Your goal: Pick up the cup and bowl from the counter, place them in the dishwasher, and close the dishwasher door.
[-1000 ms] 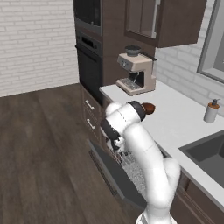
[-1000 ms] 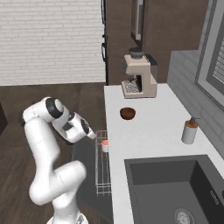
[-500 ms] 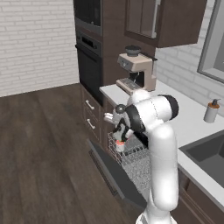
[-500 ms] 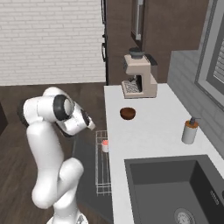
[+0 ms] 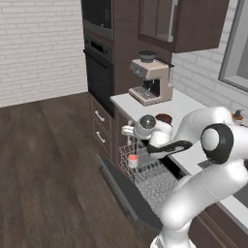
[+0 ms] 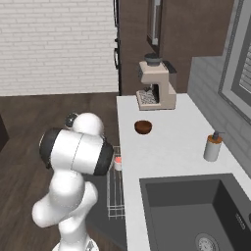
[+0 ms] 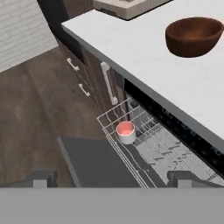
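The cup point(image 7: 125, 131), white with a red inside, stands upright in a front corner of the dishwasher's pulled-out wire rack point(image 7: 151, 146); it also shows as the cup point(image 5: 132, 160) and the cup point(image 6: 117, 160). On the counter point(image 7: 140, 54) sits the dark brown bowl point(image 7: 194, 36), the same bowl point(image 6: 143, 127), half hidden behind my hand as the bowl point(image 5: 163, 117). The dishwasher door point(image 7: 94, 164) lies dropped open. My gripper point(image 5: 127, 130) hovers above the rack at counter height. It is open and empty, with its fingertips point(image 7: 41, 177) wide apart.
A beige coffee machine point(image 6: 156, 88) stands at the far end of the counter. A soap dispenser point(image 6: 213, 147) sits near the wall, beside the dark sink point(image 6: 196, 211). Brown drawers with silver handles point(image 5: 100, 127) and a black wall oven point(image 5: 99, 72) lie beyond the dishwasher.
My arm has swung over and the hand has lifted up and away from the cup, which stays in the rack. The jaws remain wide open.
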